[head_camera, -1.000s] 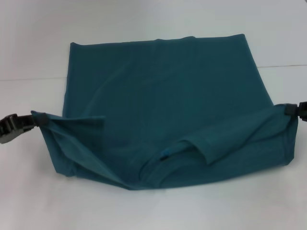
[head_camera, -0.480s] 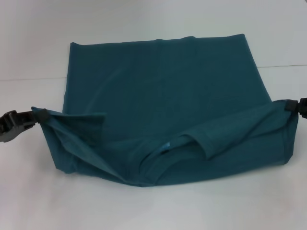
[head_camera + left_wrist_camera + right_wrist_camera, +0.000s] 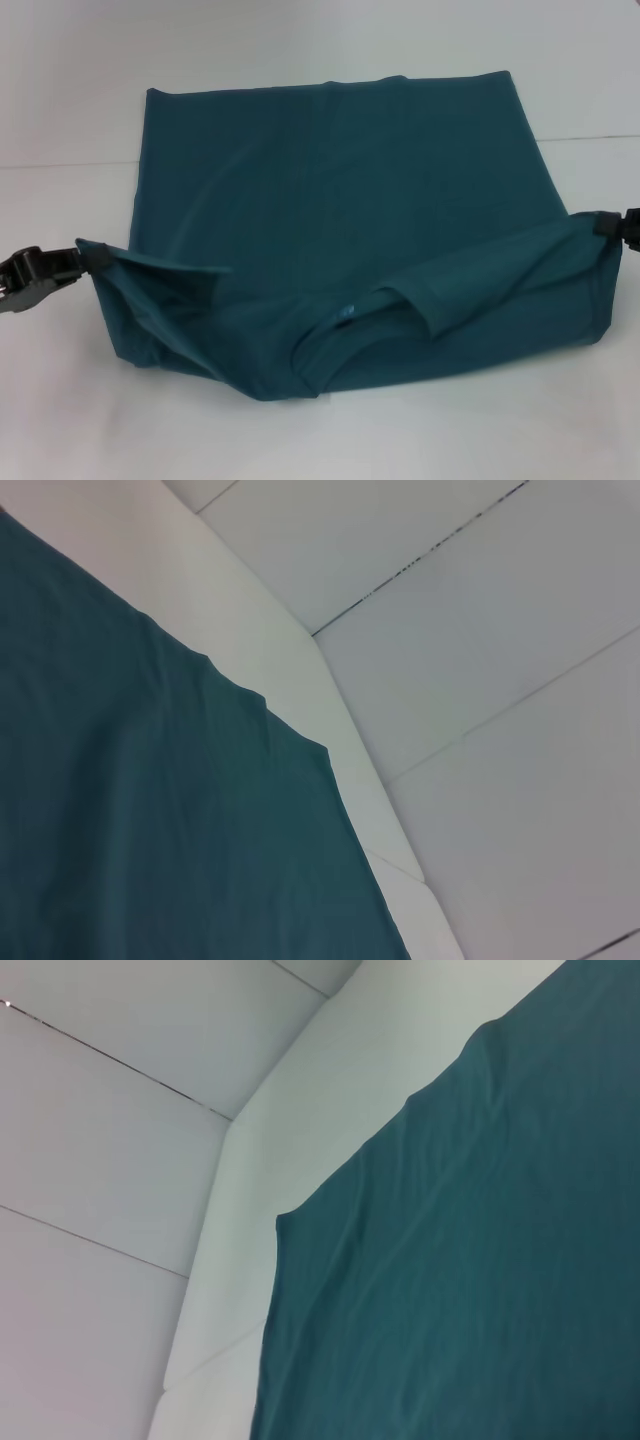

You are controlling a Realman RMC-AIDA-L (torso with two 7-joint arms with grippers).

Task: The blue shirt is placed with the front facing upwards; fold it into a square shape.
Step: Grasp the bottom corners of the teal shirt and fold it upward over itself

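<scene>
The blue shirt (image 3: 340, 190) lies spread on the white table, its far hem flat and its near part lifted off the surface. My left gripper (image 3: 88, 257) is shut on the near left corner, holding it up. At the right edge of the head view, my right gripper (image 3: 608, 227) is shut on the near right corner. Between the two, the cloth sags in loose folds, and a small bright blue tag (image 3: 347, 312) shows at a fold. The wrist views show flat shirt cloth (image 3: 150, 830) (image 3: 470, 1280) and no fingers.
The white table (image 3: 320, 440) runs around the shirt on all sides. Past its far edge, the wrist views show a floor of pale tiles (image 3: 500, 680) (image 3: 90, 1140). A table seam crosses behind the shirt in the head view.
My left gripper has moved slightly right with its corner. The near folds have slid forward and sagged lower. The right gripper has stayed almost in place.
</scene>
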